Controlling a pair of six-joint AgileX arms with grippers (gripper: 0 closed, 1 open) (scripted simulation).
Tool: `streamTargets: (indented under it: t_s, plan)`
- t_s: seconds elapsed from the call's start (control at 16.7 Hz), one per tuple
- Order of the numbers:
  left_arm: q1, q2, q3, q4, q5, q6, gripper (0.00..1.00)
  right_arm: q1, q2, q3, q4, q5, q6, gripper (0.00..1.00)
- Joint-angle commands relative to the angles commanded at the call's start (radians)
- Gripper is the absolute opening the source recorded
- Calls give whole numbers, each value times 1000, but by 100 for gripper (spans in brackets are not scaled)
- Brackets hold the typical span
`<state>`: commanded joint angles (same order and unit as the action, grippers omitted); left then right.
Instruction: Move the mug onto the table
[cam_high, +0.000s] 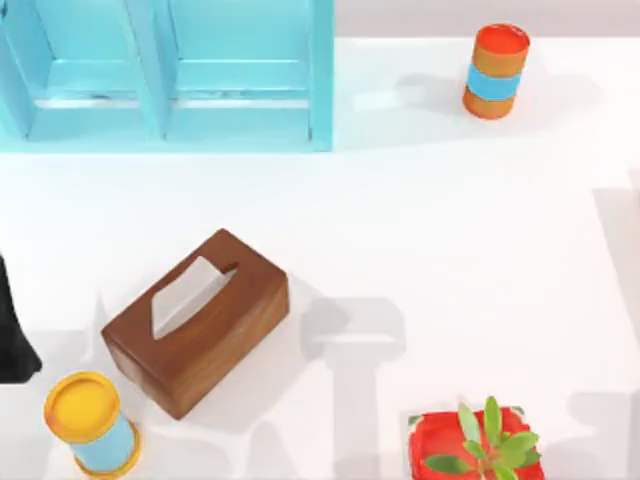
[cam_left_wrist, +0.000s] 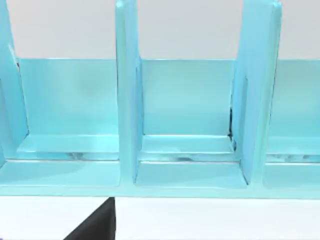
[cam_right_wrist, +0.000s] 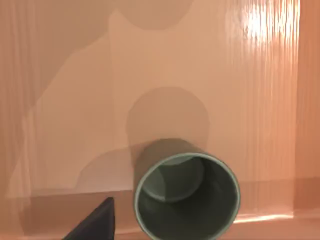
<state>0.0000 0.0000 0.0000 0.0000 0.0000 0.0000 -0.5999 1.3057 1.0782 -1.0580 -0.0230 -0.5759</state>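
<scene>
The mug (cam_right_wrist: 187, 195) is a grey-green cylinder with a dark inside. In the right wrist view its open mouth faces the camera, and it rests on a pale brown wood-grain surface (cam_right_wrist: 75, 100). A dark part of my right gripper (cam_right_wrist: 95, 225) shows close beside the mug, apart from its rim. The white table (cam_high: 450, 230) spreads across the top view. My left arm (cam_high: 12, 335) sits at the table's left edge. A dark part of my left gripper (cam_left_wrist: 97, 225) faces the light-blue shelf unit (cam_left_wrist: 190, 125).
The light-blue shelf unit (cam_high: 170, 70) stands at the back left. An orange can with a blue band (cam_high: 495, 72) is at the back right. A wooden tissue box (cam_high: 197, 320) lies left of centre, a yellow-topped can (cam_high: 90, 422) at the front left, a red potted plant (cam_high: 470, 445) at the front right.
</scene>
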Motion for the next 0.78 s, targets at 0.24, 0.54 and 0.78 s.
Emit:
streamTargets:
  t_s: [0.24, 0.54, 0.78]
  plan:
    - [0, 0, 0, 0, 0, 0, 100, -88, 196, 135, -176, 17, -101, 100]
    - [0, 0, 0, 0, 0, 0, 100, -108, 236, 163, -215, 22, -123, 100]
    - [0, 0, 0, 0, 0, 0, 100, -104, 237, 146, -197, 21, -120, 100]
